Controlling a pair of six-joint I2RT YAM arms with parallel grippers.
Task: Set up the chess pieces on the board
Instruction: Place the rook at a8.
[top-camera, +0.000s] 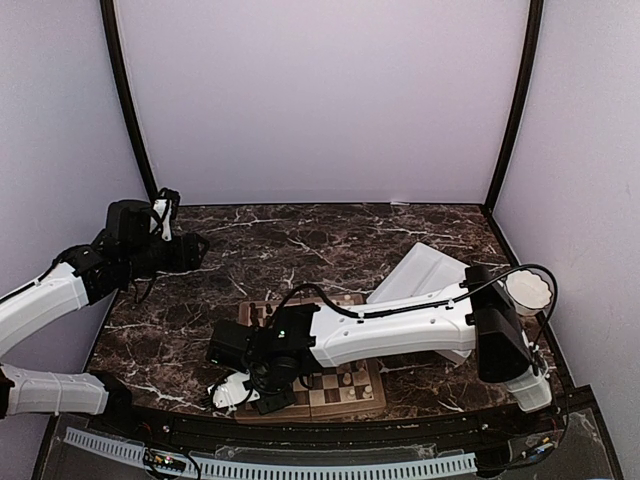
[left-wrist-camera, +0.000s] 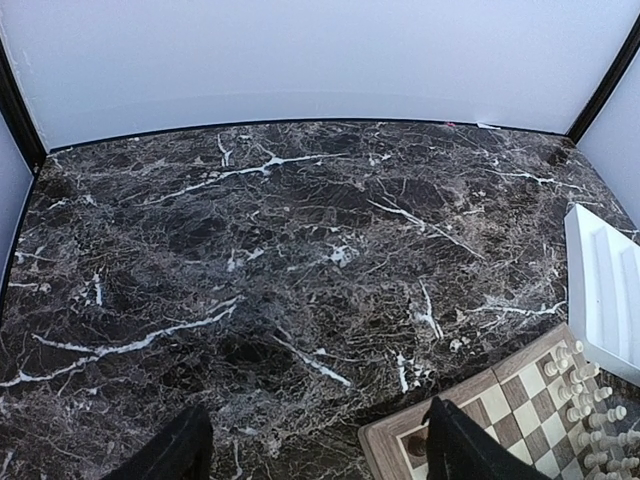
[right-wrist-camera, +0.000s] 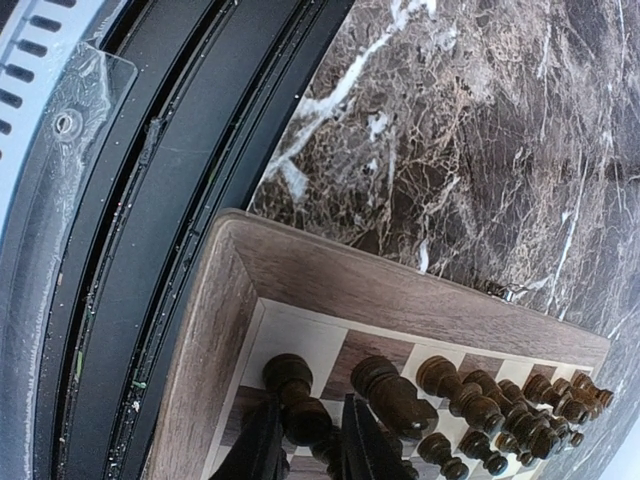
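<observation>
The board (right-wrist-camera: 400, 290) lies at the table's near edge, and its corner (left-wrist-camera: 385, 440) shows in the left wrist view. My right gripper (right-wrist-camera: 308, 420) hangs low over the board's near-left corner (top-camera: 245, 390). Its jaws stand narrowly apart on either side of a dark chess piece (right-wrist-camera: 290, 375) that stands upright on the corner square, with a thin gap on the right side. More dark chess pieces (right-wrist-camera: 480, 400) stand in rows beside it. My left gripper (left-wrist-camera: 315, 420) is open above bare marble at the far left (top-camera: 195, 248), holding nothing.
Cream-white pieces (left-wrist-camera: 580, 390) stand along the board's right side. A white divided tray (top-camera: 425, 270) lies tilted behind the board on the right, and a white round cup (top-camera: 528, 290) stands by the right wall. A black rail (right-wrist-camera: 150, 250) borders the table's near edge.
</observation>
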